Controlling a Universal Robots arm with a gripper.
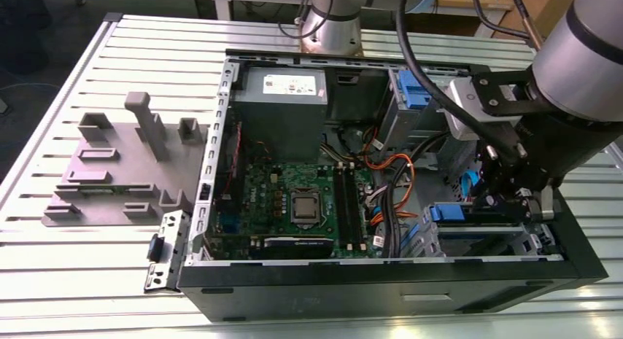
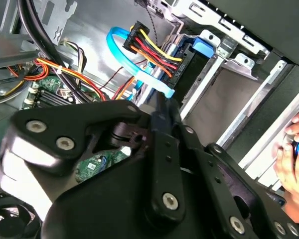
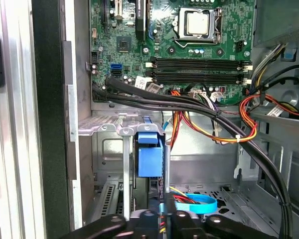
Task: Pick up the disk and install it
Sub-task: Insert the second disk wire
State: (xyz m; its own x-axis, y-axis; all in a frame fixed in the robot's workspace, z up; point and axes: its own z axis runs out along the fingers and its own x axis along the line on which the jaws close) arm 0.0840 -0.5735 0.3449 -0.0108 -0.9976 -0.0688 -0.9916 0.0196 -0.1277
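The disk (image 1: 453, 211) sits edge-on in the metal drive cage at the case's front corner, on the exterior view's right, with its bright blue bracket (image 3: 149, 155) showing between the cage rails. A blue data cable and a red-yellow power plug (image 2: 149, 50) meet its black end (image 2: 187, 69). My gripper (image 1: 521, 204) hangs just above that bay. Its black fingers are drawn together, the tips (image 2: 157, 107) right by the disk's cable end. Whether they touch it is hidden by the linkage (image 3: 159, 219).
The open case holds a green motherboard (image 1: 292, 200), a large grey box (image 1: 282, 98), another blue-tabbed cage (image 1: 413, 91) and thick cable bundles (image 3: 214, 119) crossing near the bay. A grey fixture plate (image 1: 117, 171) lies on the table outside. A person's hand (image 2: 294, 149) rests beside the case.
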